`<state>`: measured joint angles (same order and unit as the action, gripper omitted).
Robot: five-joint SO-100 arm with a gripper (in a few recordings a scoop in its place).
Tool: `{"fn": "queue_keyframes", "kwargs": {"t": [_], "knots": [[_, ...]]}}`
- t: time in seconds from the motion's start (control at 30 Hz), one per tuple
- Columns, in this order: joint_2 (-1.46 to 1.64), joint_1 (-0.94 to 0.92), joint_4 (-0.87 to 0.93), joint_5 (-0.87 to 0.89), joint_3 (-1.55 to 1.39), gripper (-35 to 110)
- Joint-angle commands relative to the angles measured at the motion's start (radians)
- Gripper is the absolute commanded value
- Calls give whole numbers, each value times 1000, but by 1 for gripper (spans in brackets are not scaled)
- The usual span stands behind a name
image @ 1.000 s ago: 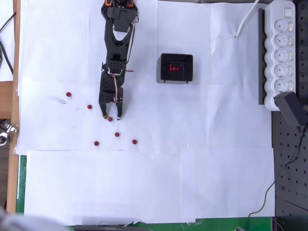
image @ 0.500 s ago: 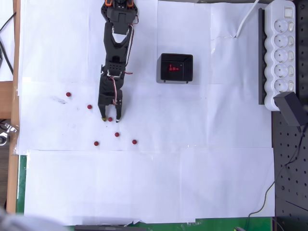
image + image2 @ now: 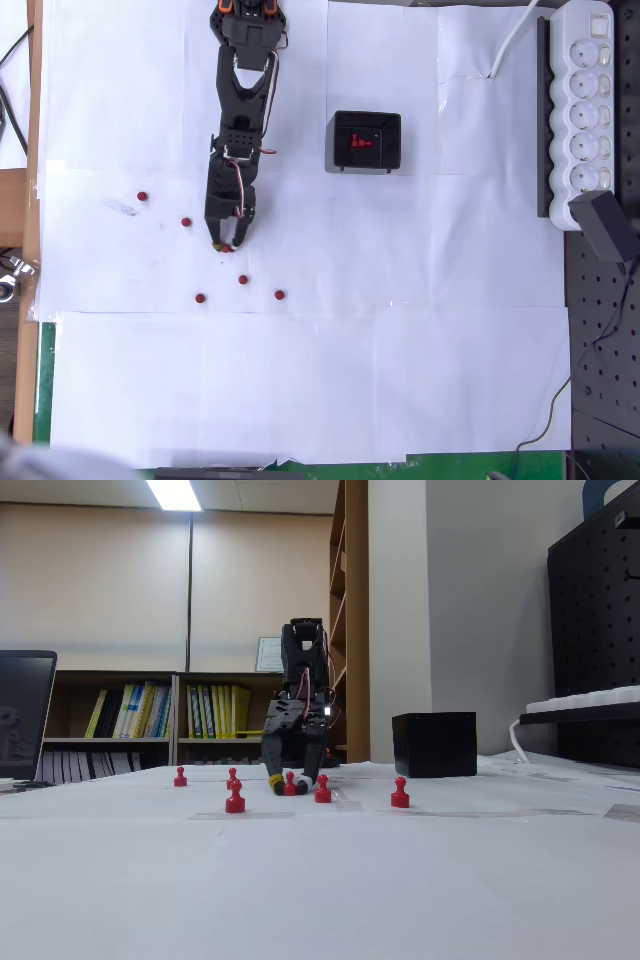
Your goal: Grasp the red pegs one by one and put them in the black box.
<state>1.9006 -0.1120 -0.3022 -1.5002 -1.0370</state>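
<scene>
Claw (image 3: 227, 245) down on the paper-covered desk (image 3: 400, 380), fingers drawn in around one red peg (image 3: 228, 248), seemingly pinching it, the peg at desk level between the tips in the fixed view (image 3: 290, 784). Five loose red pegs in the overhead view: one at 9 o'clock of the claw, just beside it (image 3: 186, 222), one farther out at 10 o'clock (image 3: 142, 196), three below at 5 to 7 o'clock (image 3: 243, 280) (image 3: 200, 298) (image 3: 279, 295). Black box (image 3: 366, 141) well apart at 2 o'clock of the claw, with red pegs lying inside (image 3: 359, 142). Probably the grasp step, lift not yet begun. Risks from here: tiny round-topped peg squirting out of an off-centre pinch, or toppling and rolling off; grip too loose and peg lost on the swing to the box; release short of the thin wall, peg bouncing off the rim.
</scene>
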Motion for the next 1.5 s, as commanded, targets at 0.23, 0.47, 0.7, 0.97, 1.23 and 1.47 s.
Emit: {"fn": "queue_keyframes", "kwargs": {"t": [0.23,0.47,0.7,0.97,1.23,1.47], "knots": [[-261,11,609,-173,-135,0],[-448,135,1445,-445,-577,0],[-506,440,2039,-660,-999,0],[-517,813,2014,-936,-939,0],[-433,925,1721,-1028,-657,0],[-396,905,1548,-1008,-488,6]]}}
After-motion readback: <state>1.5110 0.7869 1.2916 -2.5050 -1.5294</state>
